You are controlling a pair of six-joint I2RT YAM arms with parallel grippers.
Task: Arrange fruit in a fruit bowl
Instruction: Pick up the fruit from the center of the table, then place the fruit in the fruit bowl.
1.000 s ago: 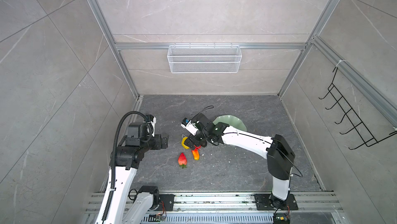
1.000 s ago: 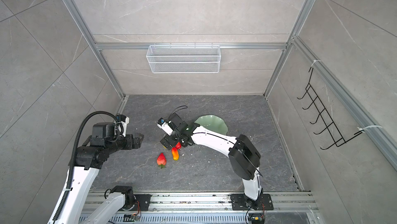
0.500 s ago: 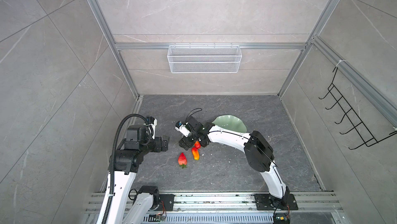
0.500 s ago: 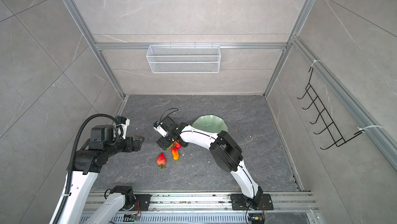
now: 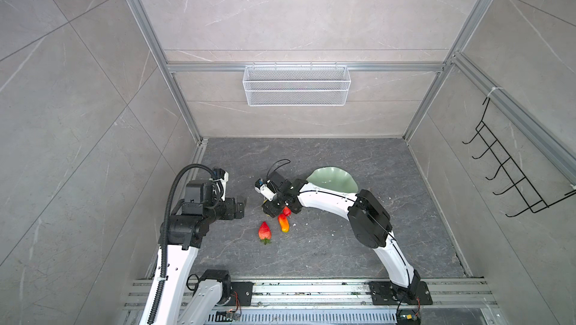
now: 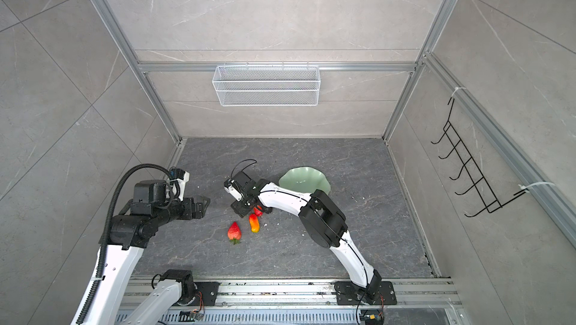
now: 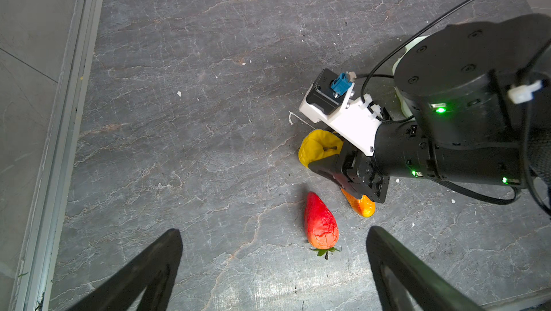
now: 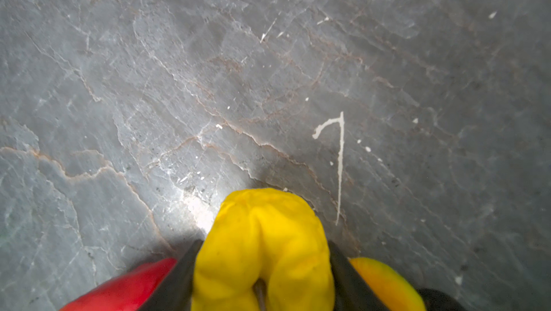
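Jaws of right gripper (image 8: pixel 264 244) are closing from wide-spread onto yellow fruit (image 8: pixel 262 220), pinching it on floor (image 8: pixel 208 86) near fruit bowl (image 5: pixel 333 180), outside it; lift likely coming next, while left gripper (image 7: pixel 274 230) is hovering spread, farther from bowl.

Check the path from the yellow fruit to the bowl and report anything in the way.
A red fruit and a dark fruit are in the way, right beside the yellow fruit on the bowl side. The right gripper straddles the yellow fruit; the bowl lies beyond the right arm, which hides part of the stretch between. The strawberry and orange fruit lie on the opposite side, off the path.
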